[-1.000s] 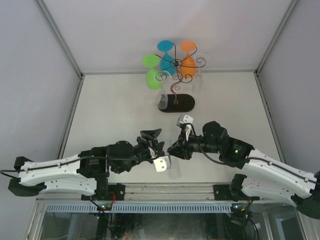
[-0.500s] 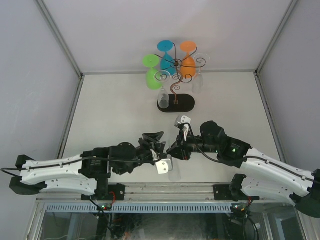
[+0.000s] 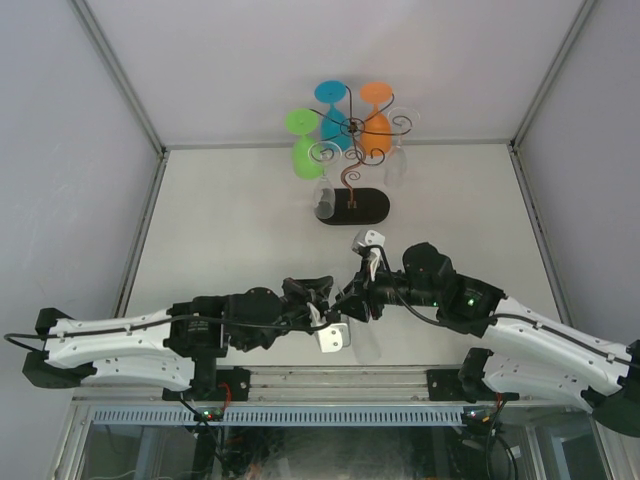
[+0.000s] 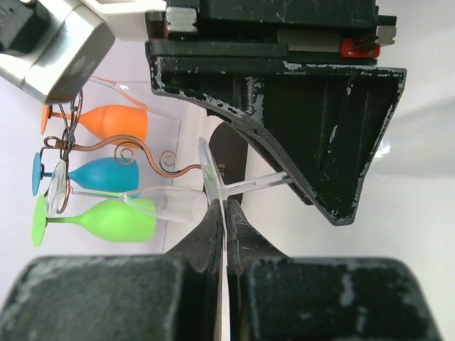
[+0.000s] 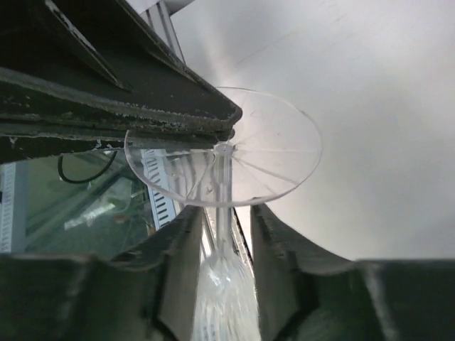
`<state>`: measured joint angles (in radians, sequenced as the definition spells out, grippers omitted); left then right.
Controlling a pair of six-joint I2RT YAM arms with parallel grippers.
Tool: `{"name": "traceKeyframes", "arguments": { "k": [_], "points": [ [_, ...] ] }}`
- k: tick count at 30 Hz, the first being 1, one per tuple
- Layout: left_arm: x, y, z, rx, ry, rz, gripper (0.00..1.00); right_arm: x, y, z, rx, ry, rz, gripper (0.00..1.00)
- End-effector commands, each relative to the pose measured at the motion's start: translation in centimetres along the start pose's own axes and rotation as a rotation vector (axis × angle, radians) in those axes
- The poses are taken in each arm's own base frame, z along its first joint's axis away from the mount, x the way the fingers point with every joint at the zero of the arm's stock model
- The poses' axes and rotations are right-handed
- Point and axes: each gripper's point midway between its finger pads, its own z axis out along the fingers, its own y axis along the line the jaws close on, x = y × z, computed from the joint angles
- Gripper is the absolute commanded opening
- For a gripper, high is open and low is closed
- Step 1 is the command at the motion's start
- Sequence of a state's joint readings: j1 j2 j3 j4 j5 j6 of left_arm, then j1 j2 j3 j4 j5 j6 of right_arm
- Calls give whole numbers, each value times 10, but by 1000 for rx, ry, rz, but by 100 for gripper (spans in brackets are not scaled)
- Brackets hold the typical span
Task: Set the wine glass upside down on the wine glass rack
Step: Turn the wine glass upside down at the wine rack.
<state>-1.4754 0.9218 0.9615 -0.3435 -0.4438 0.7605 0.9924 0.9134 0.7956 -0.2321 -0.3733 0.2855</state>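
Note:
A clear wine glass (image 5: 274,145) lies sideways between my two grippers, well above the table's near edge. My left gripper (image 4: 224,207) is shut on the rim of its round foot (image 4: 205,165), edge-on between the pads. My right gripper (image 5: 226,222) is open and straddles the stem (image 5: 222,202) with a gap on each side; the bowl is blurred below it. From above, the left gripper (image 3: 326,303) and right gripper (image 3: 352,298) meet tip to tip. The wine glass rack (image 3: 352,182) stands at the table's far side on a black oval base (image 3: 368,206).
Green (image 3: 303,152), blue (image 3: 331,112) and orange (image 3: 376,128) glasses hang upside down on the rack, with clear ones (image 3: 323,200) (image 3: 397,162) beside them. White enclosure walls close in on three sides. An aluminium rail (image 3: 330,380) runs along the near edge.
My left gripper has moved in and closed on the glass's foot. My right gripper's jaws have parted from the stem. My left arm shifted slightly toward the near edge.

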Motion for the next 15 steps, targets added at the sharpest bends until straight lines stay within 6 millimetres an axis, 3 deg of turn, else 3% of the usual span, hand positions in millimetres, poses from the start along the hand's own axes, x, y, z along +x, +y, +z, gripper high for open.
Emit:
{"name": "traceKeyframes", "arguments": {
  "k": [1,6,15],
  "points": [
    [-25,27,-11,-68,-85,-60,0,-40,7,-15,36,-145,-65,37],
    [-24,28,-12,-73,-81,-61,0,-45,2,-27,97,-180,-102,45],
    [-23,32,-14,-96,-82,-79,0,-43,0,-25,112,-220,-99,39]
  ]
}}
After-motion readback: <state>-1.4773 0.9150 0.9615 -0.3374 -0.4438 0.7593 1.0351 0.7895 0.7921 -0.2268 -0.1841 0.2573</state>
